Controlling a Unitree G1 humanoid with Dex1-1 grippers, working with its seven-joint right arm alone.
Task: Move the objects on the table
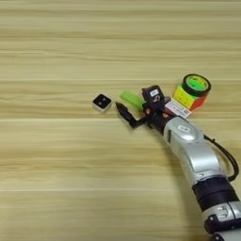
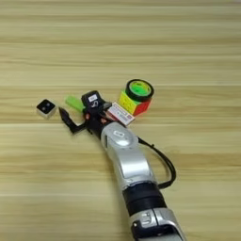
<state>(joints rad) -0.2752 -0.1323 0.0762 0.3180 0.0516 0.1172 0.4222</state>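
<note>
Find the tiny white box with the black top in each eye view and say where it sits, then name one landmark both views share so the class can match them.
Left eye view: the white box lies left of centre, just left of the green bar.
Right eye view: the same box lies near the left edge.
Shared landmark: the black tape ring resting on the puzzle cube.
</note>
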